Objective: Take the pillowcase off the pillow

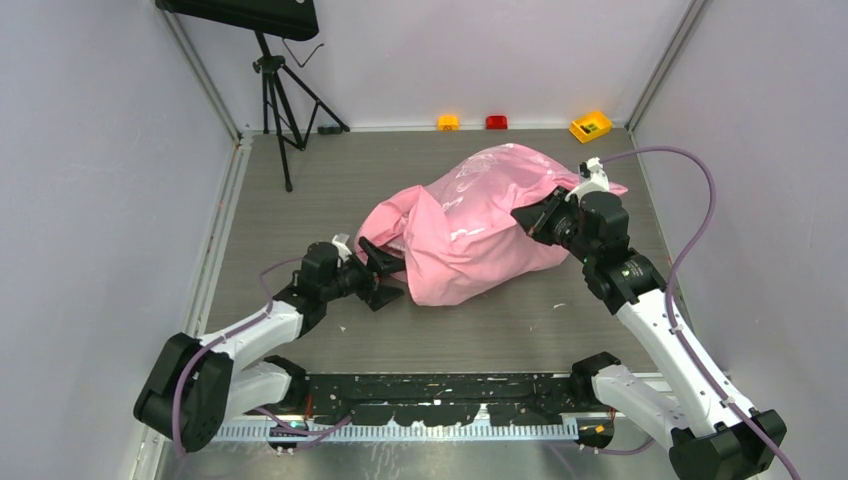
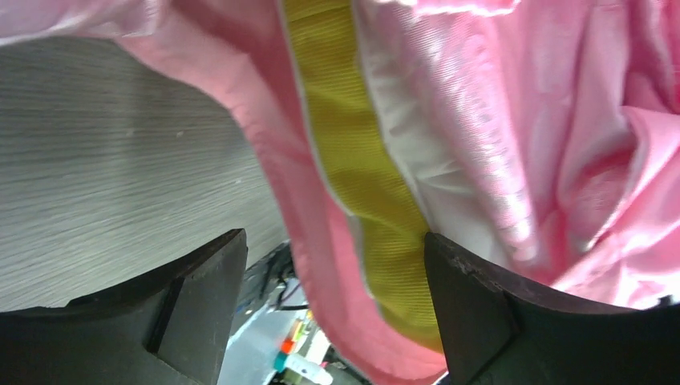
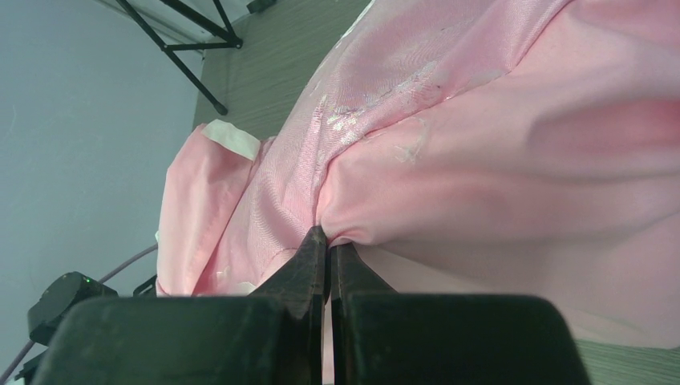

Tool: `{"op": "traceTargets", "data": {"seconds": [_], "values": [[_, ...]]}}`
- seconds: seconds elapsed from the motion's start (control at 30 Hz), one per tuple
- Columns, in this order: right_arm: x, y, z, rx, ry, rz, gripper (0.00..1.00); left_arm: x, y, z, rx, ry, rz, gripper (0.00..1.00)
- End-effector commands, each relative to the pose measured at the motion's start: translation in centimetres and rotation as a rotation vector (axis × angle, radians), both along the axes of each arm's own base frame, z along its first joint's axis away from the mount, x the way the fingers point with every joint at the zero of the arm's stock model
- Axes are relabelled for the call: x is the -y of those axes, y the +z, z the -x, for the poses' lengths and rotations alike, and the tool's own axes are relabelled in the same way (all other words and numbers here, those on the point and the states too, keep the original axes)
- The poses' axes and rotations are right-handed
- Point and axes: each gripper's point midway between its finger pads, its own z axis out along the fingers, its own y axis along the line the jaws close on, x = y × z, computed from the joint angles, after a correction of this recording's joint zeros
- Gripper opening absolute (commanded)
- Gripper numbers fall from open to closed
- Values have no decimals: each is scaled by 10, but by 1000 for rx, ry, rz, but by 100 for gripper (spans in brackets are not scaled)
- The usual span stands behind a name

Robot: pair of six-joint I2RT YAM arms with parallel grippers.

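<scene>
Here, the right gripper (image 3: 327, 241) is pinched tight on a fold of the shiny pink satin pillowcase (image 1: 470, 228), in its right half. The left gripper (image 2: 335, 249) is spread wide, with the case's open hem and the yellow-edged white pillow (image 2: 353, 160) between its fingers; contact seems likely on one side only. The stuffed case lies mid-way across the grey wood-grain table (image 1: 330, 180).
</scene>
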Motion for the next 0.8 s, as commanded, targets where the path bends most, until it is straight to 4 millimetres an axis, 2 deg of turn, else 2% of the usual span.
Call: {"op": "traceTargets", "data": {"seconds": [0.0,0.1,0.33,0.57,0.6,0.67,0.73,0.77], "values": [[-9,56,-1,159,38,-81,1,9,42,-18,97,54,179,83],[-9,57,0,161,42,-81,1,4,40,-22,92,105,185,83],[-10,52,-1,154,46,-82,1,9,52,-27,106,92,197,84],[-18,47,-3,136,77,-97,0,39,58,-24,99,5,197,82],[-18,47,-3,135,81,-97,0,42,58,-25,102,-5,204,77],[-20,46,-3,130,88,-96,2,45,60,-28,113,-3,224,60],[-19,46,-2,131,91,-86,15,42,59,-32,127,30,245,39],[-19,46,0,132,96,-75,27,39,58,-35,134,48,251,28]]}}
